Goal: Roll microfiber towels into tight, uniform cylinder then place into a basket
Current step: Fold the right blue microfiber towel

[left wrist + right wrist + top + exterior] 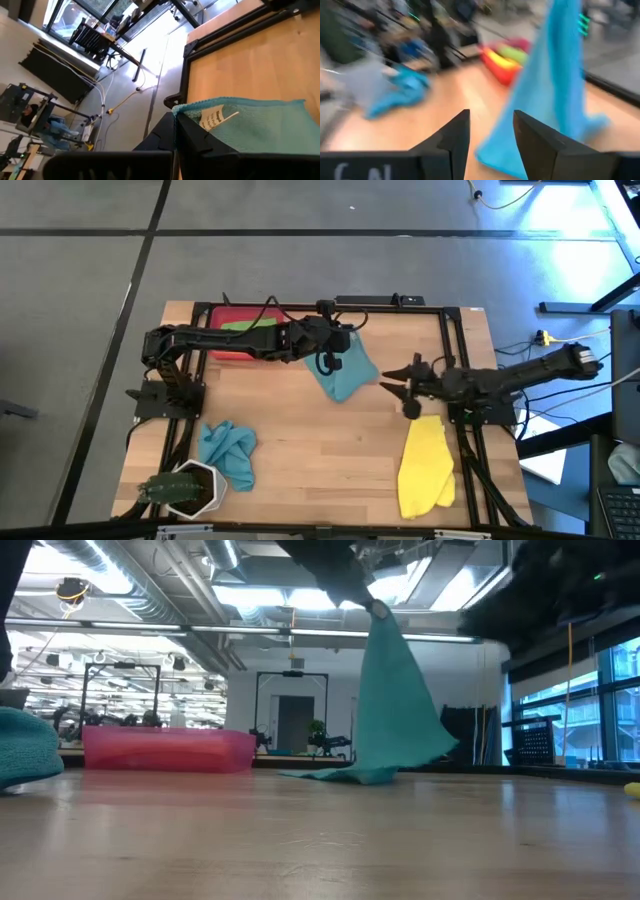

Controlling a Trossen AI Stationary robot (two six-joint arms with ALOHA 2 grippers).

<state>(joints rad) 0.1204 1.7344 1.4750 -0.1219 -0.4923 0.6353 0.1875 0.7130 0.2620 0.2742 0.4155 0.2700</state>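
At the lower edge of the overhead frame, the white hexagonal pot (pixel 196 488) with its plant sits at lower left of the desk (pixel 330 450). Just above and right of it lies a crumpled teal towel (pixel 228 453). At lower right the yellow towel (pixel 426 466) lies spread lengthwise along the desk's right side.

Higher up, right of centre, the right hand (pixel 398 390) hovers above the yellow towel's top end with its fingers parted and nothing between them; in its wrist view the two dark fingers (pixel 451 137) stand apart with only air in the gap.

Around the centre of the frame the second teal towel (pixel 347 374) hangs from the left hand (pixel 336 340), which is clamped on its top corner. The level view shows this towel (pixel 395 705) draped down in a cone with its lower hem resting on the desk.

Farthest back, at upper left of the desk, the red basket (pixel 228 315) holds a green towel (pixel 238 326). From the level view its wall (pixel 165 751) hides the contents.
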